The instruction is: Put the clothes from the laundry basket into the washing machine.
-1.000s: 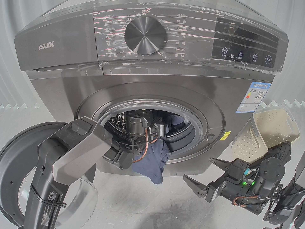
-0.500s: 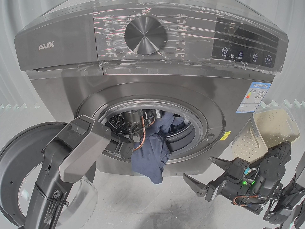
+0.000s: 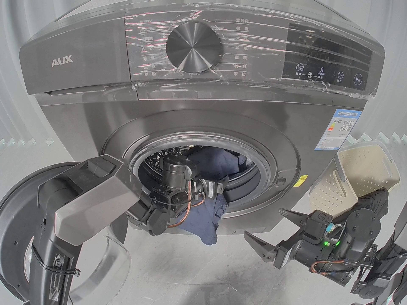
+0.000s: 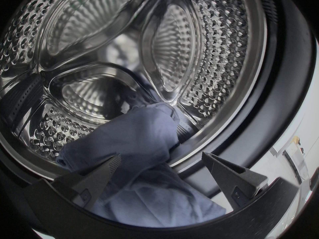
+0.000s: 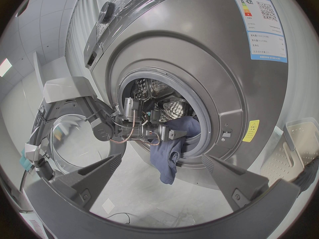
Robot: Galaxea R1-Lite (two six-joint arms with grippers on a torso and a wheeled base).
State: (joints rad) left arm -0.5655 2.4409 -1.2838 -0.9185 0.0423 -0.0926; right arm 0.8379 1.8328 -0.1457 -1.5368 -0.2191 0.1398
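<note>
The washing machine (image 3: 237, 119) stands with its door (image 3: 19, 217) swung wide. The drum (image 4: 206, 50) holds a navy garment (image 3: 214, 164) bunched at its mouth (one part spills over the rim and hangs down the front panel). The left hand (image 4: 161, 155) sits at the drum opening, fingers spread and released, the cloth lying just beyond them. The right hand (image 3: 264, 223) hovers low, likewise released, near the cream laundry basket (image 3: 360, 166) tipped beside the machine.
</note>
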